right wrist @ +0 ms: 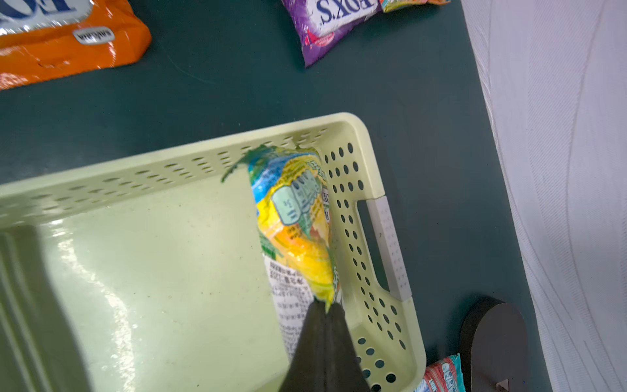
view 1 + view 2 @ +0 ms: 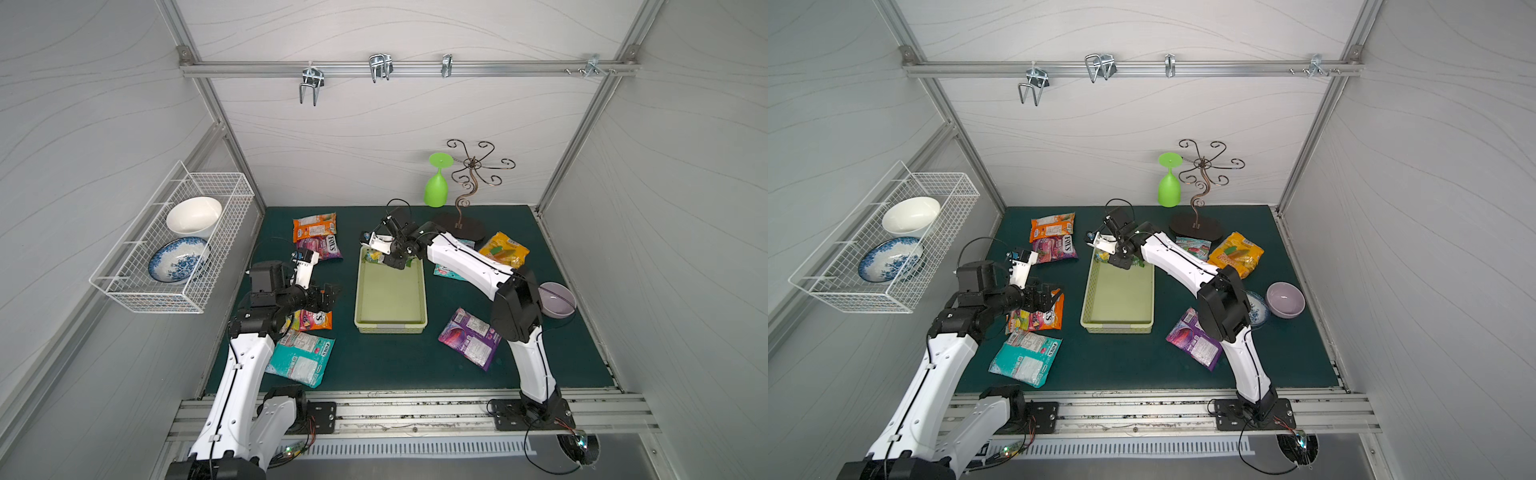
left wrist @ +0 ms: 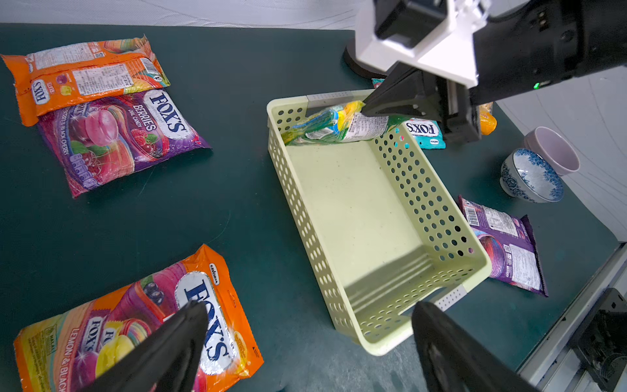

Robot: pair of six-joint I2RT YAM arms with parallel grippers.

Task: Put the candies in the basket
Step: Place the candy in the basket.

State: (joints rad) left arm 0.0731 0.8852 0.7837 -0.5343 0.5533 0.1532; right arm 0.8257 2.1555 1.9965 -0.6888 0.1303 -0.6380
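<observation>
Green-yellow candy packet [image 1: 295, 217]: edge pinched in right gripper [image 1: 325, 306], hanging inside basket [image 1: 339, 119] far end, apparently for drop. Left gripper [image 3: 308, 307]: wide, empty.

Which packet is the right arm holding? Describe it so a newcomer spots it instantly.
Find the pale yellow-green basket in the middle of the dark green mat. Along its far end wall is the green-yellow packet, pinched at one edge by the shut right tool. It is the only packet inside the basket; the rest lie outside on the mat.
</observation>
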